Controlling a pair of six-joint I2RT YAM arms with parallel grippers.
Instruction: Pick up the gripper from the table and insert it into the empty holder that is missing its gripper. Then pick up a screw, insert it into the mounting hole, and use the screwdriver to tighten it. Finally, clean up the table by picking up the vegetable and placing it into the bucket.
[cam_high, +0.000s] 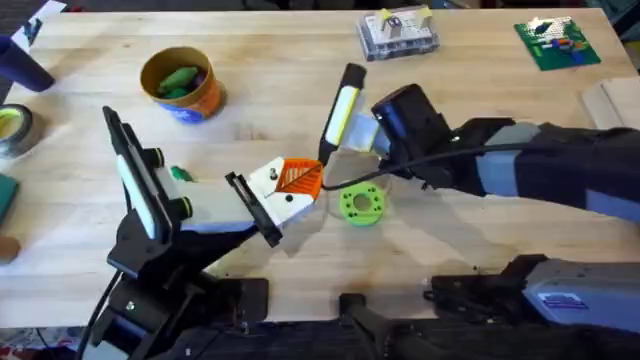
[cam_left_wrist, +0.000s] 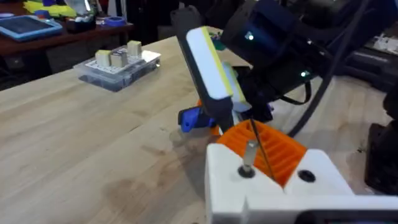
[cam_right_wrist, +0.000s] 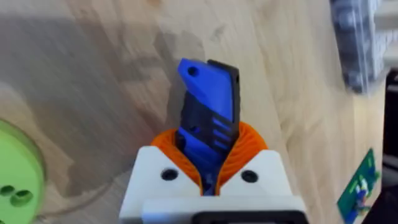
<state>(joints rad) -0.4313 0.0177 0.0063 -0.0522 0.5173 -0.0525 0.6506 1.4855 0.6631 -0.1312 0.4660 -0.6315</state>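
Orange ribbed right end effector (cam_right_wrist: 208, 163) clamps blue-black screwdriver (cam_right_wrist: 208, 93); left end effector (cam_left_wrist: 273, 168) state unclear

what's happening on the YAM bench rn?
Both arms meet at mid-table. The left gripper has white-and-orange fingers, and a screw stands upright in one of their holes. The right gripper is shut on a blue-and-black tool, apparently the screwdriver, low over the table beside the left gripper. The bucket has something green in it.
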